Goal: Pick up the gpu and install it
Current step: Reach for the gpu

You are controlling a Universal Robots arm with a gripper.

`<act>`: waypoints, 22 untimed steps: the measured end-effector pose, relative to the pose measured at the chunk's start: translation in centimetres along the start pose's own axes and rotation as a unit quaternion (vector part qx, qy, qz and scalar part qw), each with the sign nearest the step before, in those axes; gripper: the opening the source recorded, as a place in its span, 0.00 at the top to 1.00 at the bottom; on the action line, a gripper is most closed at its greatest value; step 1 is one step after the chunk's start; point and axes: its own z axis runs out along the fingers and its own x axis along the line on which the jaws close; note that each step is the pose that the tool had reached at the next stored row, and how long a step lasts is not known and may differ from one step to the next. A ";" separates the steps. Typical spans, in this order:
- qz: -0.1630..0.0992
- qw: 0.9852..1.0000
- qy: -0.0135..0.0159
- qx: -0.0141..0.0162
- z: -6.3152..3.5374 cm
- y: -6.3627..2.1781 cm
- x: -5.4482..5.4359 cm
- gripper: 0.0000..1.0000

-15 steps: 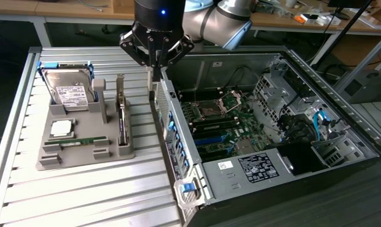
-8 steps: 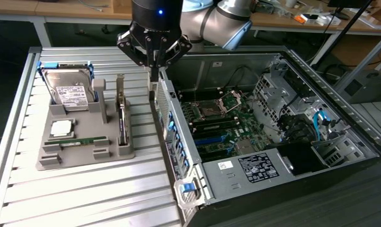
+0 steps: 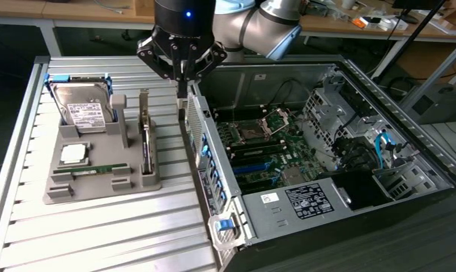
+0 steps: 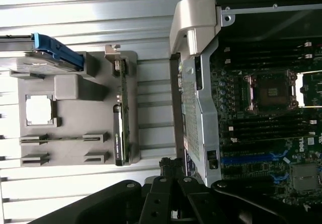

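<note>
Black wrist (image 3: 184,22) vertical above case wall (image 3: 203,133), jaws shut, gpu (image 3: 146,141) in tray (image 3: 99,184).

Surface (image 3: 99,232) below me: ribbed silver metal slats w/ a raised rim. Lying flat on it, toward the exterior view's left, is a grey parts holder (image 3: 92,191). An open PC case (image 3: 202,131) is just beside the holder on the exterior view's right; can't tell if it rests on the slats.
</note>
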 end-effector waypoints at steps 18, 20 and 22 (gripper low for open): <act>0.000 1.000 0.000 0.000 -0.01 -0.07 0.9 0.89; 0.000 1.000 0.000 0.000 -0.02 -0.07 1.0 0.89; 0.000 1.000 0.000 0.000 -0.02 -0.08 1.1 0.89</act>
